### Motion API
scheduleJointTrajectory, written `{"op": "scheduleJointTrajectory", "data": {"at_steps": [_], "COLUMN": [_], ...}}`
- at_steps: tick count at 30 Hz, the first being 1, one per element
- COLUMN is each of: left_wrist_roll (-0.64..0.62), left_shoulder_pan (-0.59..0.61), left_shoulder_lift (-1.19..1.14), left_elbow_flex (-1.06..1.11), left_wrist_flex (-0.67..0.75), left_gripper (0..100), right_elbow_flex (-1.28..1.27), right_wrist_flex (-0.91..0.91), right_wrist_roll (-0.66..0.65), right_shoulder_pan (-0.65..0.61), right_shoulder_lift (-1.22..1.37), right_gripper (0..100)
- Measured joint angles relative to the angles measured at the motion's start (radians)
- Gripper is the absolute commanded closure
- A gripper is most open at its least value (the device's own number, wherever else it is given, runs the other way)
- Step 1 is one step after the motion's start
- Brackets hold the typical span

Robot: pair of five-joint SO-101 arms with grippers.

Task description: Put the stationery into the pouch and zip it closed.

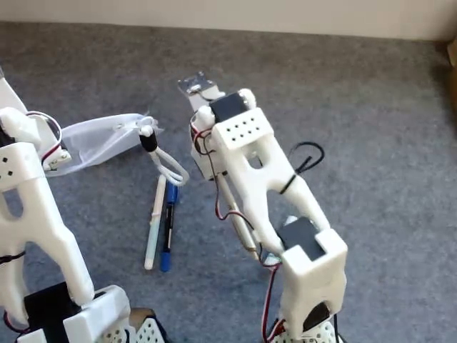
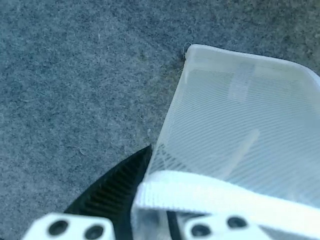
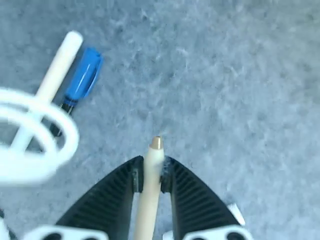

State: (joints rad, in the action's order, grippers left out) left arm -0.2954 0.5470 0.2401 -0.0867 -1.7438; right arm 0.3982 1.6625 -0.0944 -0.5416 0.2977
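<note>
I hold the cream pen (image 3: pixel 151 165) clamped in the right gripper (image 3: pixel 150 172); the pouch (image 1: pixel 100 143), pinched by the left gripper (image 2: pixel 157 207), lies leftward.

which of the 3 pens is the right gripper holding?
The cream pen, clamped in the right gripper; the white pen and blue pen lie side by side on the carpet.

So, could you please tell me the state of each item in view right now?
pouch: gripped at one edge by the left gripper, zip unclear
cream pen: clamped in the right gripper
blue pen: lying loose on the carpet
white pen: lying loose beside the blue pen
</note>
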Motion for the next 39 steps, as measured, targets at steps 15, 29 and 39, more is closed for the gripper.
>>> {"op": "scheduleJointTrajectory", "data": {"at_steps": [15,29,39], "left_wrist_roll": [0.0,0.002,0.002], "left_shoulder_pan": [0.0,0.0,-0.009], "left_shoulder_lift": [0.0,0.003,0.003], "left_elbow_flex": [0.0,0.009,0.009], "left_wrist_flex": [0.0,0.0,0.0], "left_gripper": [99,99,99], "right_elbow_flex": [0.0,0.0,0.0], "right_wrist_flex": [0.041,0.02,-0.16], "right_wrist_roll": [0.0,0.0,0.0], "right_shoulder_pan": [0.0,-0.133,-0.143], "right_shoulder_lift": [-0.284,-0.552,-0.664], "right_gripper": [99.5,99.5,99.5]}}
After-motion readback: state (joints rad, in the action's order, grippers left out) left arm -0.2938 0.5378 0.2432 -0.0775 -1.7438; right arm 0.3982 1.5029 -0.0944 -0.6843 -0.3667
